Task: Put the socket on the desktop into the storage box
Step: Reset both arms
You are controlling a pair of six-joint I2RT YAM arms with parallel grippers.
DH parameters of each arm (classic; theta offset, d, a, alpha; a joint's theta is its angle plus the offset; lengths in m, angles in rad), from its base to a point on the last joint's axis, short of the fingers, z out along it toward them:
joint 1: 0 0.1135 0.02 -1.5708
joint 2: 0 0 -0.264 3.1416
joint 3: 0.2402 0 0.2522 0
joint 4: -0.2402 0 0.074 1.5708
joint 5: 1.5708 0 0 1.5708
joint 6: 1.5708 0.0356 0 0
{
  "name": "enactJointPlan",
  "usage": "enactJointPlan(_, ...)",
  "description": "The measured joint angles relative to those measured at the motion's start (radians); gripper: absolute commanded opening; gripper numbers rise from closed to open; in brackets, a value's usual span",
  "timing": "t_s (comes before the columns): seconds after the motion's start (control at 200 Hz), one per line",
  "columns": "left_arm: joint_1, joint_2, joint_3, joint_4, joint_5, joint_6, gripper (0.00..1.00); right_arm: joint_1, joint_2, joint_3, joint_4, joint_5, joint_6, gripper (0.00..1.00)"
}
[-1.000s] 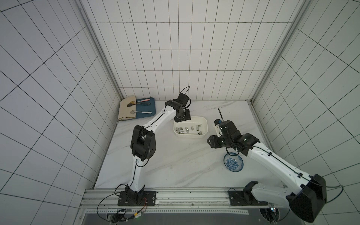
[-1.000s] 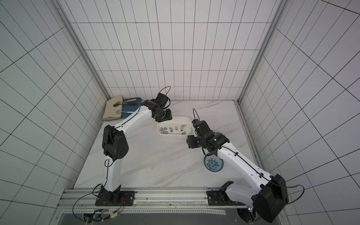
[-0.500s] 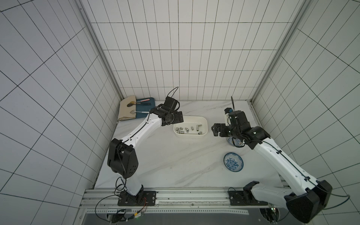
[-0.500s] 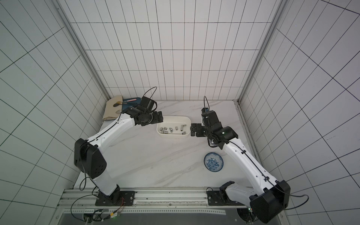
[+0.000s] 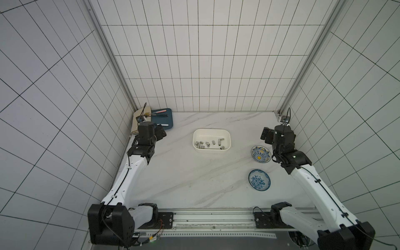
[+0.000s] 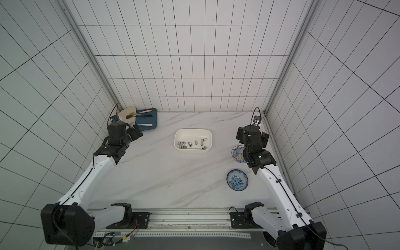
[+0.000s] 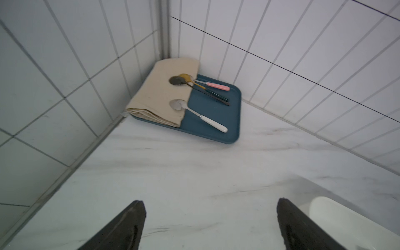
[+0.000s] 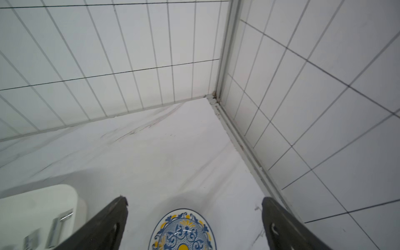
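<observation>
Several silver sockets (image 5: 220, 141) lie inside the white storage box (image 5: 212, 150) at the middle back of the desktop (image 5: 184, 173); both top views show them (image 6: 202, 140). I see no socket on the bare marble. My left gripper (image 7: 211, 202) is open and empty, hovering at the far left near the blue tray, well clear of the box (image 7: 324, 212). My right gripper (image 8: 194, 201) is open and empty at the far right, above a yellow-and-blue bowl (image 8: 184, 229). A corner of the box (image 8: 43, 199) shows in the right wrist view.
A blue tray (image 5: 167, 121) with a folded beige cloth (image 7: 160, 91) and spoons (image 7: 201, 116) fills the back left corner. The yellow-and-blue bowl (image 5: 260, 153) and an empty blue bowl (image 5: 259, 179) stand at the right. Tiled walls close three sides.
Both arms have drawn away from the box, the left swinging out to the left edge and the right to the back right. Both pairs of jaws have opened wide.
</observation>
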Motion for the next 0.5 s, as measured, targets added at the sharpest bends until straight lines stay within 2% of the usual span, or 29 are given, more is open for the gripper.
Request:
enactJointPlan(0.09, 0.049, 0.013, -0.122, 0.132, -0.043, 0.025, 0.98, -0.068, -0.013, -0.122, 0.143, 0.053, -0.033, 0.99)
enactJointPlan(0.23, 0.061, 0.085, -0.247, 0.299, -0.053, 0.053, 0.97, -0.161, 0.043, -0.221, 0.275, 0.075, -0.048, 0.99)
enactJointPlan(0.375, 0.060, 0.164, -0.309, 0.485, -0.046, 0.080, 0.97, -0.182, 0.099, -0.333, 0.456, 0.067, -0.070, 0.99)
enactJointPlan(0.5, 0.043, 0.243, -0.345, 0.632, -0.057, 0.101, 0.98, -0.182, 0.219, -0.364, 0.542, 0.050, -0.065, 0.99)
